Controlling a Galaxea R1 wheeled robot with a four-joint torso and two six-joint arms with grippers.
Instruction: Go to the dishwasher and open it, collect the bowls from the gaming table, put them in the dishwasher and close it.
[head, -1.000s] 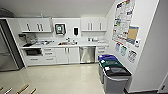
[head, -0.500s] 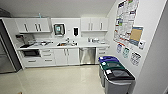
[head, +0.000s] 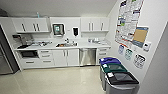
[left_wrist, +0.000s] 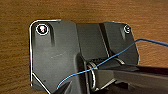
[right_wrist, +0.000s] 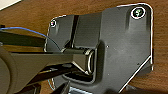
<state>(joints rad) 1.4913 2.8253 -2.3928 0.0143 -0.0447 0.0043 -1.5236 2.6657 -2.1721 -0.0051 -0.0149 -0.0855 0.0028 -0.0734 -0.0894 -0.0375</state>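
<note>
The dishwasher (head: 88, 57) is the steel-fronted unit under the white counter, between the sink cabinet and a narrow stack of drawers. Its door is shut, with a bar handle across the top. It stands across the pale floor from me, slightly right of centre in the head view. The bowls and the gaming table are out of view. Both wrist views look down past the robot's dark plate onto a brown wood-grain surface.
Three bins (head: 117, 75) with blue, green and black lids line the right wall under posters. A sink (head: 66, 45) sits in the counter, with white wall cabinets (head: 32, 25) above. A dark tall appliance (head: 5, 57) stands at the far left. Open pale floor (head: 55, 80) lies ahead.
The whole head picture has shifted a little and the kitchen looks slightly nearer: the camera has moved. Nothing in the room has moved.
</note>
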